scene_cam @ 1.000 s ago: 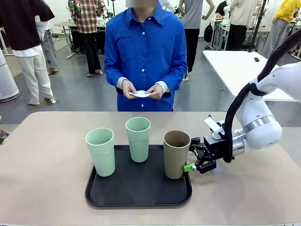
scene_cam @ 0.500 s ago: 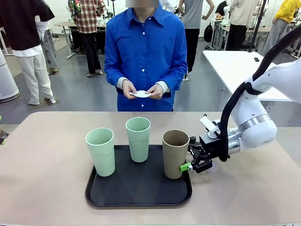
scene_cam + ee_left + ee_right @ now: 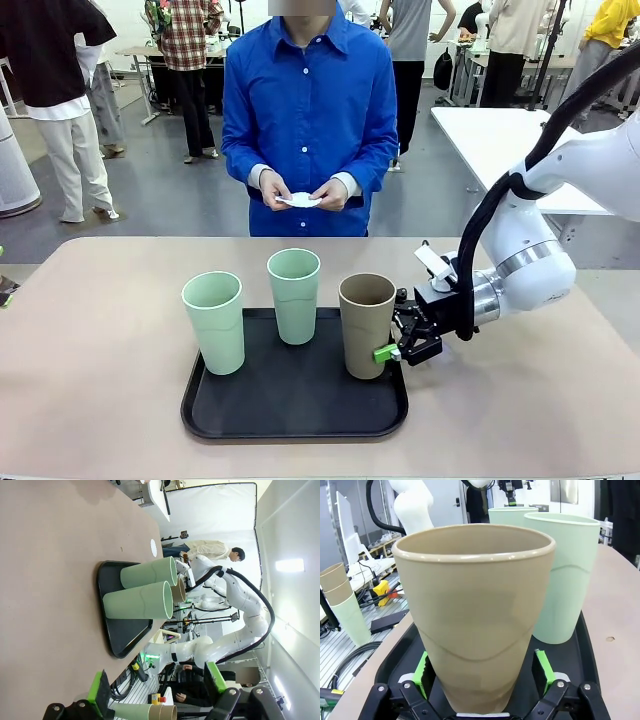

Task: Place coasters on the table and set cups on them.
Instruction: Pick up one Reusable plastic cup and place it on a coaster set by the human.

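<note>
Brown-taupe cup (image 3: 477, 615) between right gripper's (image 3: 485, 675) green pads (image 3: 543, 669) — mint cups (image 3: 565, 575) beyond it; tray (image 3: 290, 425) black, table (image 3: 100, 380) beige.

Left claw (image 3: 155, 677) spread, empty — three cups (image 3: 137, 605) standing on black tray (image 3: 127, 632) on table (image 3: 50, 555).

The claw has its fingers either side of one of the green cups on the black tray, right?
Not quite. The claw has its fingers either side of the brown cup, not a green one. That cup does stand on the black tray. The right wrist view shows this plainly.
</note>
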Controlling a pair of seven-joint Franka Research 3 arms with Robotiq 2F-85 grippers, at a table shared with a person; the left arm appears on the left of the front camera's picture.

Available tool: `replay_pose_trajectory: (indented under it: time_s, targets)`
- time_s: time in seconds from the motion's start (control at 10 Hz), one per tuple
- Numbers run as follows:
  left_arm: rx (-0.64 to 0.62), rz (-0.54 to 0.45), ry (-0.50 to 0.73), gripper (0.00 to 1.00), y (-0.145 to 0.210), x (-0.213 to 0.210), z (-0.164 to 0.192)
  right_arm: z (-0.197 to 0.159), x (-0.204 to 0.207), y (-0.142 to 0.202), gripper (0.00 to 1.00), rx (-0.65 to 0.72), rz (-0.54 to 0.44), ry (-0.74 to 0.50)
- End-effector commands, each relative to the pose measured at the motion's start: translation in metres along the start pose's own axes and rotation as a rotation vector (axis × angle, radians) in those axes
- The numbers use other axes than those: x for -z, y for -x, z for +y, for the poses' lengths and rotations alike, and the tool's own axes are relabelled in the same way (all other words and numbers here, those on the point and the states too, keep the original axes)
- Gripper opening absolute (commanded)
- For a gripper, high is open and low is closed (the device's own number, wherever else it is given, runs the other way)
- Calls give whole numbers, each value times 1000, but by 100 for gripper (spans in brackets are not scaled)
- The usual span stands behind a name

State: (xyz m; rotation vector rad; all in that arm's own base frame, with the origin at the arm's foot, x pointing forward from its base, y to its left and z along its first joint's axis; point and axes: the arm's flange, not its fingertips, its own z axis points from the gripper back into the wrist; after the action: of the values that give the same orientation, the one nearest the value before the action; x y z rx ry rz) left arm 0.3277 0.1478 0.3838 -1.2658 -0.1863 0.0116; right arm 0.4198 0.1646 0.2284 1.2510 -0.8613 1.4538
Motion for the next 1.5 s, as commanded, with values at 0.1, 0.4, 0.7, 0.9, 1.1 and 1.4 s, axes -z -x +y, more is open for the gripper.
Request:
replay_pose_trajectory:
  time_s: [0.1, 0.4, 0.7, 0.9, 1.1, 1.4]
  targets:
    - [5, -7, 11, 100, 1, -1, -1, -7, 9, -2, 100, 34, -20, 10]
    - [5, -7, 11, 100, 1, -1, -1, -4, 19, -6, 100, 33, -16, -23]
    - [5, -7, 11, 100, 1, -1, -1, -3, 29, -8, 100, 34, -16, -58]
    - [5, -7, 11, 100, 1, -1, -1, -5, 30, -6, 100, -1, -27, -63]
    - [5, -7, 11, 100, 1, -1, -1, -6, 29, -4, 41, -36, -26, -77]
    - [5, -7, 11, 100, 1, -1, -1, 0, 23, -13, 0, -5, -4, -3]
